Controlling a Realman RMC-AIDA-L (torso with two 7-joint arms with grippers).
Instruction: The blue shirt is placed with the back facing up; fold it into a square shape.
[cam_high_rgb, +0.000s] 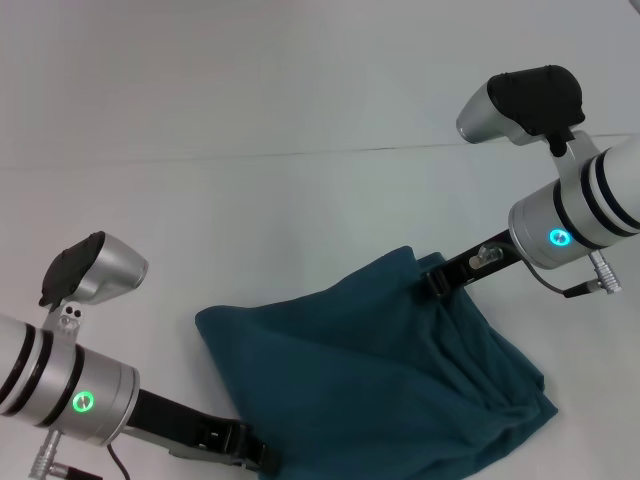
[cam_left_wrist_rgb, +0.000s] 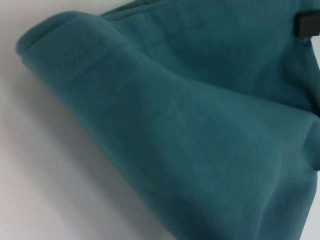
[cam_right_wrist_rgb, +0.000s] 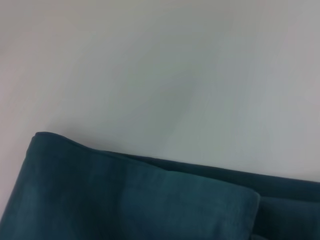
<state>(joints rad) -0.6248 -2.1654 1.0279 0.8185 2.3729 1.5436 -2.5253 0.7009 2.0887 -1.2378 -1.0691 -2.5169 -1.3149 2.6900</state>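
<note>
The blue shirt (cam_high_rgb: 370, 370) is a bunched, doubled-over heap of dark teal fabric on the white table, plain side showing. My right gripper (cam_high_rgb: 436, 278) is at the heap's far edge, shut on a pinch of cloth, and folds fan out from it. At the near edge, my left gripper (cam_high_rgb: 248, 452) is closing on the fabric where it rises off the table. The left wrist view is filled by the blue shirt (cam_left_wrist_rgb: 190, 120), with a stitched hem along one fold. A folded edge of the blue shirt (cam_right_wrist_rgb: 125, 200) shows in the right wrist view.
The white table (cam_high_rgb: 300, 200) stretches bare around the shirt, with a seam line (cam_high_rgb: 300, 153) running across it farther back. The shirt's left corner (cam_high_rgb: 205, 320) rests on the surface.
</note>
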